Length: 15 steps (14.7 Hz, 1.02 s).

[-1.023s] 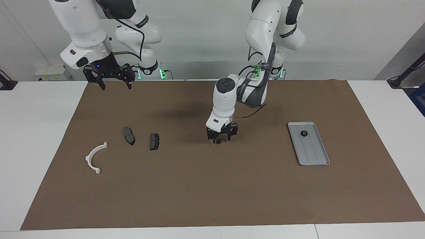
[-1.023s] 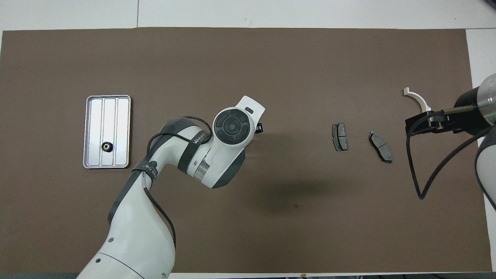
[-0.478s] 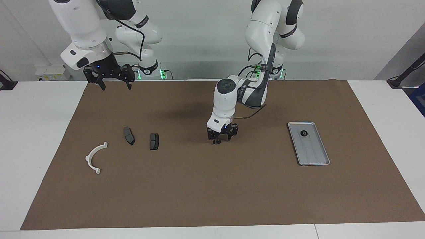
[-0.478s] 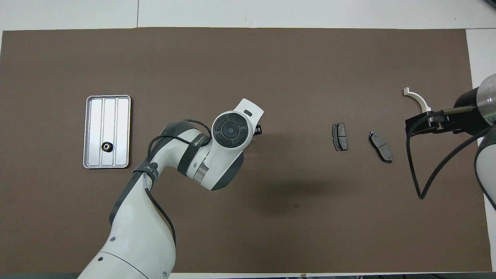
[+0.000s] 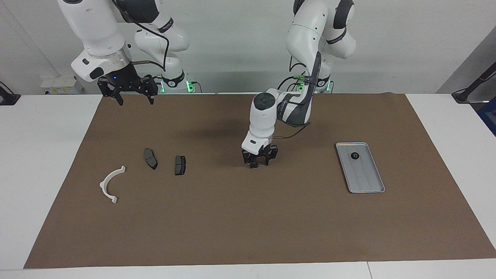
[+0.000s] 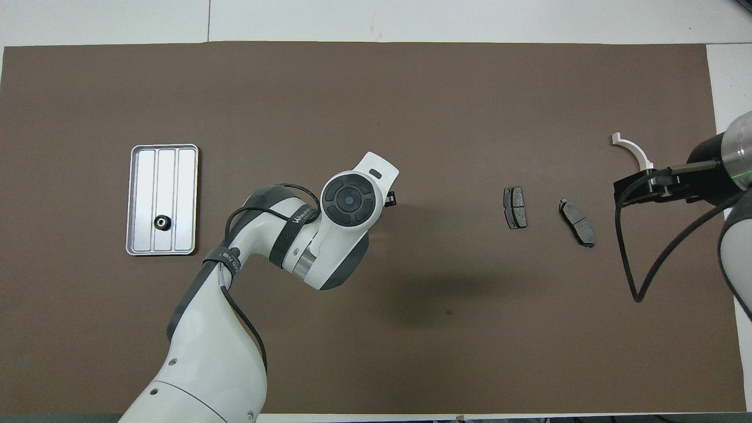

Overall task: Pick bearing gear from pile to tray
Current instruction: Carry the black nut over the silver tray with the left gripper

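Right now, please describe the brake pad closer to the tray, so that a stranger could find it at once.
On the brown mat, find the white half-ring bracket toward the right arm's end. Two dark brake pads lie beside it. The wanted brake pad is the boxier one beside the curved brake pad, on the side away from the bracket.

One gear [image 5: 354, 155] lies in the tray [image 5: 368, 186]; brake pads [image 5: 180, 165] beside bracket [image 5: 110, 184].
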Tool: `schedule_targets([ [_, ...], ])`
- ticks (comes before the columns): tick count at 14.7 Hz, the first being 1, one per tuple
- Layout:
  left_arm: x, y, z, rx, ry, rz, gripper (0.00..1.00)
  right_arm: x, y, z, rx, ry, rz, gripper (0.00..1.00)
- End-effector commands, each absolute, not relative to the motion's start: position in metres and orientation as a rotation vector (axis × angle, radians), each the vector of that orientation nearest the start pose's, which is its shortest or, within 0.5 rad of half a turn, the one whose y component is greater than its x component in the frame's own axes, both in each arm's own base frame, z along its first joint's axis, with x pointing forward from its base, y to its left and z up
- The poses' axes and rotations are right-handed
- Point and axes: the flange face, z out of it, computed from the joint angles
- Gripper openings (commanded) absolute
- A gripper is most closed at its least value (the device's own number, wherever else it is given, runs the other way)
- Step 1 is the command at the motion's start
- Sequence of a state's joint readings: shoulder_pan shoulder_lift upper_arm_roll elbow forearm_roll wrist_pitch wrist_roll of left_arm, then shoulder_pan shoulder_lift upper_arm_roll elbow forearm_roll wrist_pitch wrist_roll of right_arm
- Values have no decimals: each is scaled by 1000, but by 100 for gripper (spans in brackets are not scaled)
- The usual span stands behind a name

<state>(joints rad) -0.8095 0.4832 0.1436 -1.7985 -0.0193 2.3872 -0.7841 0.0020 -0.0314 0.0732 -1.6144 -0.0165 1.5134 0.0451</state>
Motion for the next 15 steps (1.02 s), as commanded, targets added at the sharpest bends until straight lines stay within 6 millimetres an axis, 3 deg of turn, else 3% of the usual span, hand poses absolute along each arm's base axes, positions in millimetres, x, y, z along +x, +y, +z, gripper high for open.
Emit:
schedule_targets([
  [1,511,-415,295,-3159,-169,-217,12,532,35,617,-3143,-62,94,100],
  [2,511,-416,295,-3159,-167,-217,0,532,34,617,-3143,-60,94,100],
  [6,514,-417,299,-3162,-171,-226,0,534,29,617,-3141,-38,85,100],
  [8,526,-422,320,-3155,-162,-249,0,534,24,617,-3141,-26,89,100],
  [9,538,-427,341,-3134,-160,-238,0,534,24,617,-3141,-29,87,100],
  [11,577,-423,378,-3055,-185,-214,0,534,23,617,-3141,-26,85,100],
  [13,620,-380,411,-3023,-250,-228,0,534,28,618,-3141,-38,82,100],
  [15,649,-313,432,-3020,-203,-206,0,534,22,618,-3139,-24,84,100],
])
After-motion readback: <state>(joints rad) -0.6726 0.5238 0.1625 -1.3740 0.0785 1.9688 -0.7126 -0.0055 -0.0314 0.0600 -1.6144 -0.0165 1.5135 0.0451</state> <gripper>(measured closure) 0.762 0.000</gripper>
